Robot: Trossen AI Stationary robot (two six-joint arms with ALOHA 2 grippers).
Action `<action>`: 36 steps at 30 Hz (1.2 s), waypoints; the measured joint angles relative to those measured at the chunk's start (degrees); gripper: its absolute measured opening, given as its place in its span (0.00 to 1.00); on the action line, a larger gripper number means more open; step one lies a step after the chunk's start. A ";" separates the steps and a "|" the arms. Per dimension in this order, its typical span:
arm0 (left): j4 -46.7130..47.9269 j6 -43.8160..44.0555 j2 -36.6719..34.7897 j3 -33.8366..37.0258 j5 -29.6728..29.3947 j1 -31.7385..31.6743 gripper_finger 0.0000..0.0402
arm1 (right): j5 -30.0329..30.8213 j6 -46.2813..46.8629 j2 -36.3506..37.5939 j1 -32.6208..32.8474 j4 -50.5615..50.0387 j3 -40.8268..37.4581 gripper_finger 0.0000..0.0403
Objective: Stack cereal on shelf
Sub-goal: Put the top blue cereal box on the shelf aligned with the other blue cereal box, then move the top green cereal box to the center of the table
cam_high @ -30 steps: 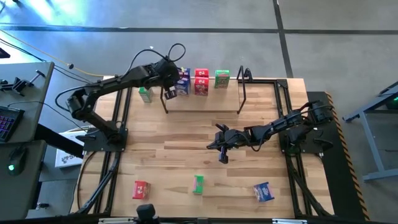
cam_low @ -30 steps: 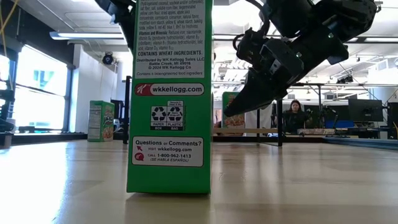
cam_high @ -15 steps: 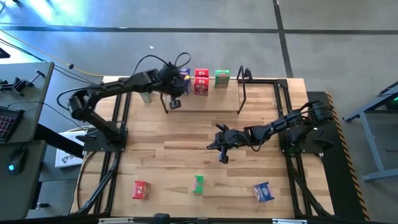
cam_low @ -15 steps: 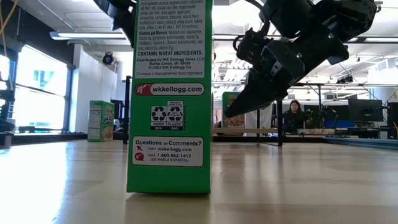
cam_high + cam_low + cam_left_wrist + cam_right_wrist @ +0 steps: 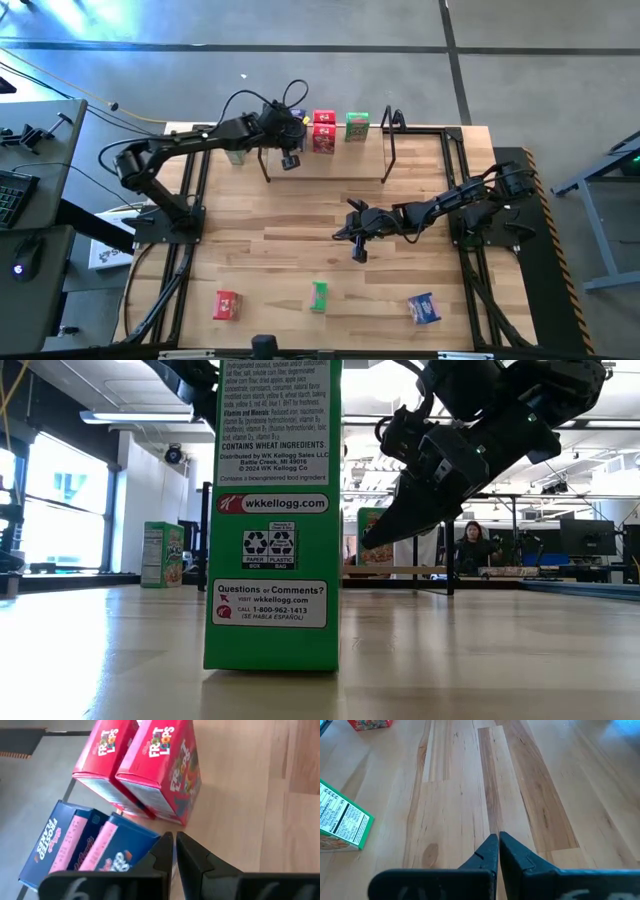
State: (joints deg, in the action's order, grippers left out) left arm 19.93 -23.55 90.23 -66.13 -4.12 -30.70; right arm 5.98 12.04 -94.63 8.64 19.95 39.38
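Cereal on shelf: two red Froot Loops boxes (image 5: pixel 150 770) stood side by side on the shelf (image 5: pixel 330 160), with two blue Frosted Flakes boxes (image 5: pixel 85 847) just beside them; from above a green box (image 5: pixel 357 126) stood farther along the board and another green box (image 5: pixel 233 152) stood on the tabletop beyond its opposite end, partly under the left arm.
Cereal on table: a red box (image 5: pixel 227 305), a green box (image 5: pixel 319 295) and a blue box (image 5: pixel 424 308) lay well apart along the near edge of the tabletop (image 5: pixel 300 240), none yet shelved.
Left gripper (image 5: pixel 174 842): hovered above the shelf just beside the blue boxes, fingers pressed together and empty.
Right gripper (image 5: pixel 498 842): hung over the middle of the table, fingers pressed together, holding nothing; the green box (image 5: pixel 340 822) lay ahead of it and the red box (image 5: pixel 369 723) farther off.
Step in hand: apparently between placements, five boxes shelved and four remaining.
Next move: likely calls for one gripper to spread its fingers, descend on a near-edge box and pinch its narrow sides before carrying it to the shelf.
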 joint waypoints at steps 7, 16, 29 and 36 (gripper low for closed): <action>0.19 0.51 -1.63 -0.02 -0.90 -0.02 0.04 | 0.00 0.06 0.00 0.00 -0.01 0.00 0.01; 17.13 3.86 -11.24 -6.42 -1.34 -0.08 0.03 | 0.02 -4.51 -0.05 0.00 2.85 -3.40 0.01; 38.36 17.57 -16.14 -10.27 -10.95 -14.36 0.06 | -6.09 -7.89 5.36 -4.90 23.60 -12.22 0.01; 44.50 22.94 -13.40 -10.27 -5.35 -22.47 0.29 | -6.23 -8.32 9.10 -3.57 19.80 -12.24 0.01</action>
State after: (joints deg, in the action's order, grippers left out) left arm 64.43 -0.61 76.83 -76.40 -9.47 -53.16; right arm -0.25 3.72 -85.53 5.07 39.75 27.14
